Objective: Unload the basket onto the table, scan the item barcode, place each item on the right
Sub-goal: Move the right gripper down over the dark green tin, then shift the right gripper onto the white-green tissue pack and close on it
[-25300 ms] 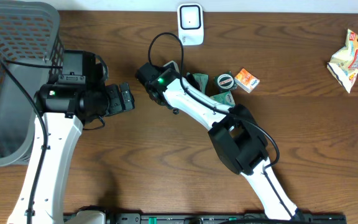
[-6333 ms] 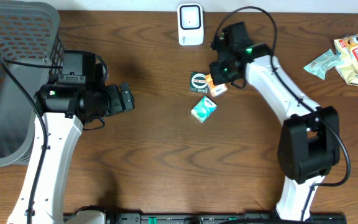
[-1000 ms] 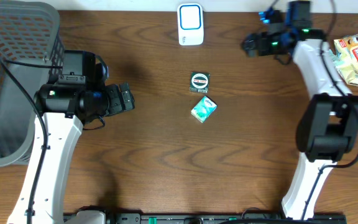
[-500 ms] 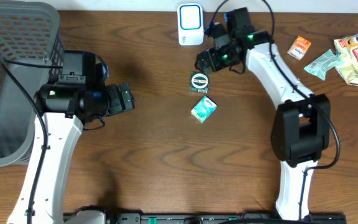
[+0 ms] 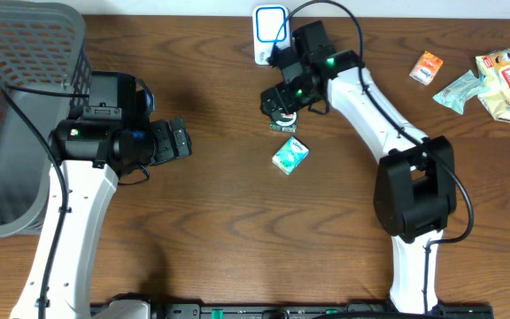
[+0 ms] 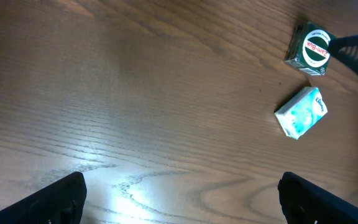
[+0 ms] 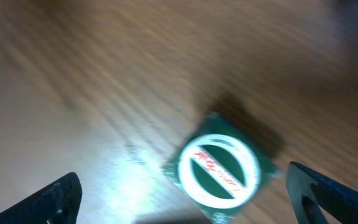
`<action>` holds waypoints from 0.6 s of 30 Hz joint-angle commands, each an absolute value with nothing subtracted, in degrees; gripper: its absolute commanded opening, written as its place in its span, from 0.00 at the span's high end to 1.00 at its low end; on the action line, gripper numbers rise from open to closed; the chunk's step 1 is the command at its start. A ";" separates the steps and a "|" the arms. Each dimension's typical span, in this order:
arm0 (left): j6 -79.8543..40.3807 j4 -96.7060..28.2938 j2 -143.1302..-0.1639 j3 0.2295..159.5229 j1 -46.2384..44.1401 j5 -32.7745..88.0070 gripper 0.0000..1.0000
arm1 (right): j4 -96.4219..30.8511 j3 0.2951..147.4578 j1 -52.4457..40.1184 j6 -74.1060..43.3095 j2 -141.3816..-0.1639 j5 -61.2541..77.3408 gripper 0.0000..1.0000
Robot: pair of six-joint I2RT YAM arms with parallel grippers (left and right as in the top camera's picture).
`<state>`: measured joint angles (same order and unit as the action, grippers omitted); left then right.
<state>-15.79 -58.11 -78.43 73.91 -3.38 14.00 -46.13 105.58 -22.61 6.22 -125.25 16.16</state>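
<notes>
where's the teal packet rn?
Overhead view, mid-table: the teal packet lies flat, just on the robot's side of the green Zam-Buk box and apart from it, well short of the white scanner at the far edge.

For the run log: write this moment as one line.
right fingers open over green box | left fingers open, empty | teal packet nearby
</notes>
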 commanded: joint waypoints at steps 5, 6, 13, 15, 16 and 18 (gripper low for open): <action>-15.25 -58.22 -78.43 74.11 -3.07 13.63 0.02 | -49.71 105.19 -26.26 4.75 -125.82 21.56 0.01; -15.25 -58.22 -78.43 74.11 -3.07 13.63 0.02 | -50.63 105.19 -26.48 4.75 -125.82 20.29 0.01; -15.25 -58.22 -78.43 74.11 -3.07 13.63 0.02 | -60.38 105.19 -27.16 4.01 -125.82 18.28 0.01; -15.25 -58.22 -78.43 74.11 -3.07 13.63 0.02 | -61.60 105.19 -27.14 1.98 -125.80 16.25 0.01; -15.25 -58.22 -78.43 74.11 -3.07 13.63 0.02 | -62.06 105.19 -27.14 -1.61 -125.82 13.04 0.01; -15.25 -58.22 -78.43 74.11 -3.07 13.63 0.03 | -62.61 105.19 -27.14 -10.39 -125.82 5.26 0.01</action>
<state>-15.79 -58.08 -78.43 73.91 -3.38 14.00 -62.26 105.36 -26.87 -0.12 -125.25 14.33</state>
